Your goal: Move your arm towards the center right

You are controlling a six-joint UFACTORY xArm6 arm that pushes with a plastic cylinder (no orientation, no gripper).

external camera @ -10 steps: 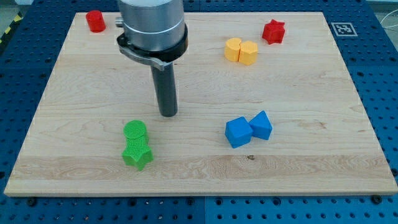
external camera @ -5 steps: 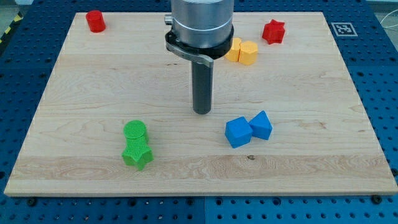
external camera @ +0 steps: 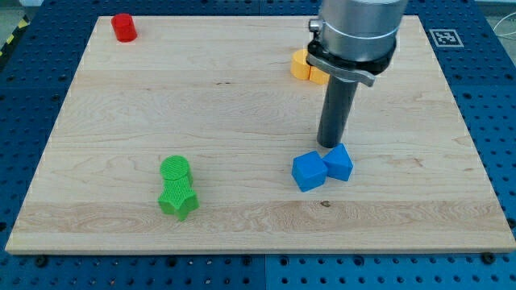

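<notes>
Wooden board [external camera: 242, 97] on a blue perforated table [external camera: 24, 129], with a fiducial marker [external camera: 443, 37] at the board's 1 o'clock corner. Open wood across the whole 3 o'clock side, from the rod out to the edge — likewise across the middle and along the 9 o'clock edge.

Red cylinder [external camera: 123, 26] near the 11 o'clock corner, well apart from everything else. Green cylinder [external camera: 175, 170] touching a green star block [external camera: 179, 200] at about 7 o'clock. Blue cube [external camera: 309, 171] and a smaller blue block [external camera: 339, 162], shape unclear, touching each other a little past centre toward 4 o'clock. Two yellow blocks at about 1 o'clock, partly hidden behind the arm; shape not readable.

Arm upright, grey metal housing [external camera: 355, 32] entering from 12 o'clock, dark rod [external camera: 336, 113] hanging straight down. My tip [external camera: 329, 146] right of centre, just at 12 o'clock of the blue pair, very near the smaller blue block; contact cannot be told. No jaws on this arm, only the bare rod, holding nothing.
</notes>
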